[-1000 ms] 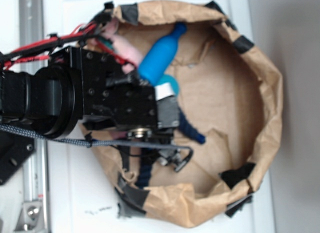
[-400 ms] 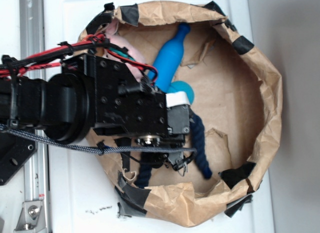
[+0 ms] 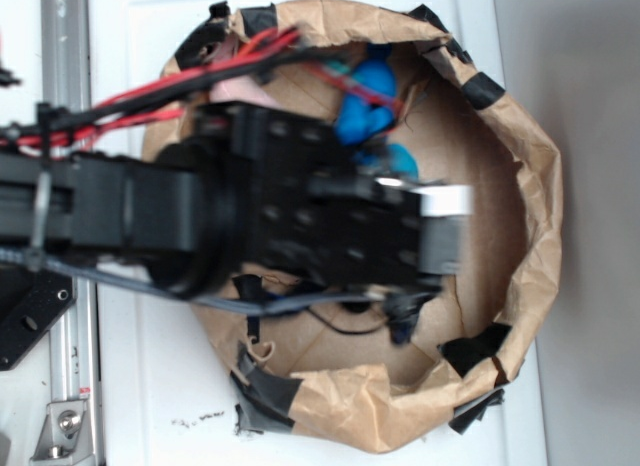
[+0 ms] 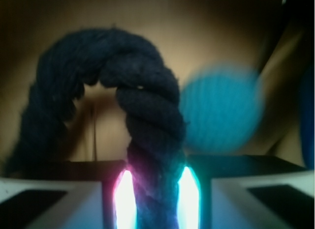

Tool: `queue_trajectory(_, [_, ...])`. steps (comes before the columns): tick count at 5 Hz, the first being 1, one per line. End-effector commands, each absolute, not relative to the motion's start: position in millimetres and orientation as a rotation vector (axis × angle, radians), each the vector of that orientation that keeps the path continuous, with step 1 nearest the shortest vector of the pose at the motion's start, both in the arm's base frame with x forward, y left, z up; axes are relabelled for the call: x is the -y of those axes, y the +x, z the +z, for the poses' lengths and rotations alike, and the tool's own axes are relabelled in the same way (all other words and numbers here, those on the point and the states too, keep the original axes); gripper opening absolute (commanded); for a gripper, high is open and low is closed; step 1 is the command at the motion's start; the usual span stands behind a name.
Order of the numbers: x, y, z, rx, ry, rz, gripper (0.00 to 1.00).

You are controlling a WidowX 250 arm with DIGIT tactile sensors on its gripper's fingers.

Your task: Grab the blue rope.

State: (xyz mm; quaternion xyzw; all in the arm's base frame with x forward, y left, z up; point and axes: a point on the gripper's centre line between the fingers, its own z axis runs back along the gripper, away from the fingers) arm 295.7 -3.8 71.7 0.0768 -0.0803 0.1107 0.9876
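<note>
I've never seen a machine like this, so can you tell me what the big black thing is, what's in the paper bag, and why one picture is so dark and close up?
The big black thing is a robot arm, seen from above, reaching into a brown paper bag with its sides rolled down. It looks blurry. At its tip is a gripper, which is like a hand with two fingers.

The dark picture comes from a small camera on the robot's wrist, right behind those fingers, so it looks very close. There the fingers are squeezed on a thick blue rope, which arches up between them. Behind it is a fuzzy teal ball.

From above, the arm hides part of the bag; blurry blue, teal and pink bits peek out.
</note>
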Motion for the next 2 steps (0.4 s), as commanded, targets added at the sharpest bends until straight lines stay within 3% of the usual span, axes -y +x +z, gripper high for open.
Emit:
queue_trajectory(1, [8.4, 291.9, 152.3, 0.325, 0.105, 0.161, 0.00])
queue_trajectory(2, [15.3, 283.3, 152.3, 0.281, 0.057, 0.149, 0.00])
